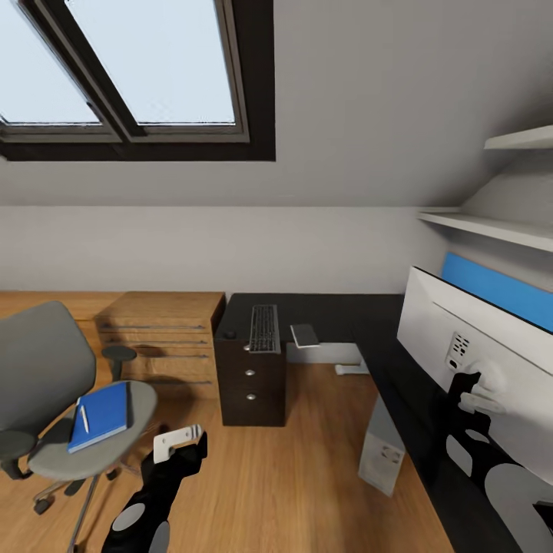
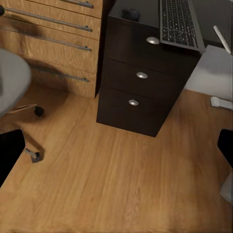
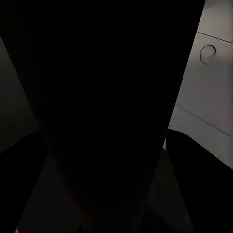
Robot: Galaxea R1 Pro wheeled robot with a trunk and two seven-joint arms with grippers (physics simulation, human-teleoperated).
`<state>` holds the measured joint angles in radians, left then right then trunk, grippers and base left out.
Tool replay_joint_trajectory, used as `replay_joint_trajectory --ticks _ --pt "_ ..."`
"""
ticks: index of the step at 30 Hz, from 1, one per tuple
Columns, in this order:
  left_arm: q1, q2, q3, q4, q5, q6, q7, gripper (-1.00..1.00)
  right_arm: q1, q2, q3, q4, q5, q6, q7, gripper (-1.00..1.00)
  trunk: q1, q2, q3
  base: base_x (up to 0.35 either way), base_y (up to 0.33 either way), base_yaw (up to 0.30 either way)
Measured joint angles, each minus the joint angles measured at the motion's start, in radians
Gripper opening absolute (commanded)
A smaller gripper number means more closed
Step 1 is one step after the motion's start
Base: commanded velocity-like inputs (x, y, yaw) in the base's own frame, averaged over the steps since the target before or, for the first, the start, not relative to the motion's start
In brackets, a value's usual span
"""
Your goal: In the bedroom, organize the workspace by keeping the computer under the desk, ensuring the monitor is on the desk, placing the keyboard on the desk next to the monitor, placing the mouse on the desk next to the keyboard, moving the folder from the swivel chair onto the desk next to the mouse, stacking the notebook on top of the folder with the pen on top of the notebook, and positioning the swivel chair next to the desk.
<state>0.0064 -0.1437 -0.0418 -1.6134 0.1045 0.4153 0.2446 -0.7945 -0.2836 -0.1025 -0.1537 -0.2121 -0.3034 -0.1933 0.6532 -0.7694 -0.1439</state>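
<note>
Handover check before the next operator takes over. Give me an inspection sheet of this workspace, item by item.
Surface: desk, glossy black L-shaped top with a black drawer unit.
Job's things: keyboard on the desk above the drawers; monitor on the desk's near wing, pale back towards the camera; computer on the floor under the desk; folder on the swivel chair seat with the pen lying on it.
Clutter: small flat grey item on the desk beside the keyboard.
Grippers: left gripper open, empty, above the floor by the chair; right gripper at the monitor's stand, state cannot be told.
Cables: nothing seen.
Surroundings: wooden dresser, skylight, wall shelves.
</note>
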Motion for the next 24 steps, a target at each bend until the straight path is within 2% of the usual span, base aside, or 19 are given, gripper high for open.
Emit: replay_joint_trajectory --ticks 16,24 --pt "0.0 -0.001 0.016 0.0 0.0 0.0 0.0 1.0 0.0 0.0 -0.001 0.0 0.0 0.0 0.0 -1.0 0.0 0.0 0.0 -0.228 -0.242 0.0" --pt "0.0 -0.001 0.017 0.0 0.0 0.0 0.0 1.0 0.0 0.002 0.009 0.0 -0.001 -0.001 0.0 -1.0 0.0 0.0 0.0 -0.176 -0.067 0.0"
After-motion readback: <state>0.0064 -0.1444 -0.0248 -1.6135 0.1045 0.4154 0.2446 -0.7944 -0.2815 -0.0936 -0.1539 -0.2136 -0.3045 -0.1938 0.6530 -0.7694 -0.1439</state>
